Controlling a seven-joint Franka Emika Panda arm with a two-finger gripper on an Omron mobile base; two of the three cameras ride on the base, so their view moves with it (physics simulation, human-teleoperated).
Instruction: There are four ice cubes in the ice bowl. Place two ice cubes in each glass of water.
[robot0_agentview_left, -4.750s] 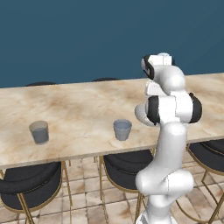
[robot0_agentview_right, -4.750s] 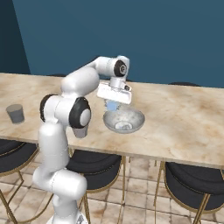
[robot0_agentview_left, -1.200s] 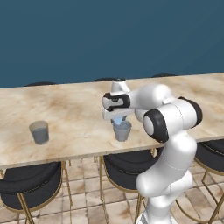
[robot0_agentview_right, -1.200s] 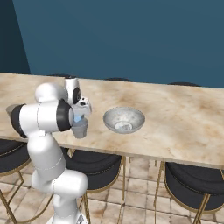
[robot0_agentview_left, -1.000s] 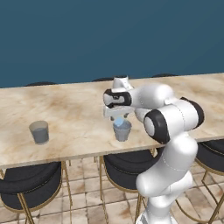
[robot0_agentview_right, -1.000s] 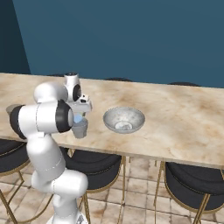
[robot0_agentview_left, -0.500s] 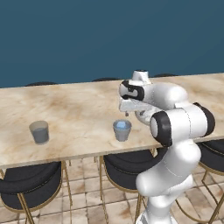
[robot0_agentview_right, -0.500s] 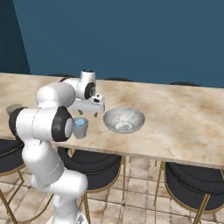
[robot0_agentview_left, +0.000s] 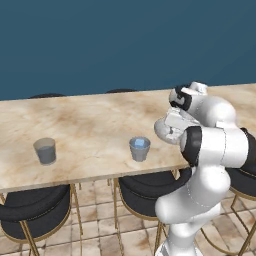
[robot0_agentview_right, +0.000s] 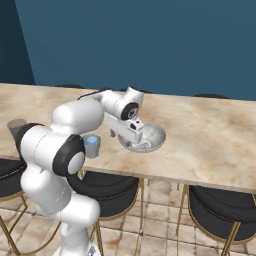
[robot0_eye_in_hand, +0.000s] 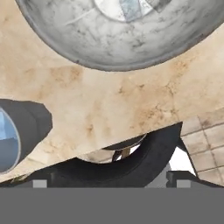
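The ice bowl (robot0_agentview_right: 159, 136) sits on the marble counter, and its grey rim (robot0_eye_in_hand: 87, 48) curves across the top of the hand view. Pale blue ice cubes (robot0_eye_in_hand: 131, 8) lie at its bottom. The nearer glass of water (robot0_agentview_left: 140, 149) stands left of the bowl with light blue showing in it (robot0_eye_in_hand: 6, 131). The other glass (robot0_agentview_left: 45, 150) stands far left on the counter. My gripper (robot0_agentview_right: 129, 139) hangs over the bowl's left rim, between bowl and near glass. In the hand view the gripper (robot0_eye_in_hand: 109, 181) is open, its tips wide apart with nothing between them.
The counter's front edge (robot0_eye_in_hand: 144, 127) runs just under the hand, with tiled floor beyond. Black stools with gold legs (robot0_agentview_left: 145, 185) (robot0_agentview_right: 215, 205) stand below the counter. A dark blue wall closes the back.
The hand has swung from above the nearer glass rightward to the bowl's rim. Its jaws have opened a little wider, and light blue now shows in that glass.
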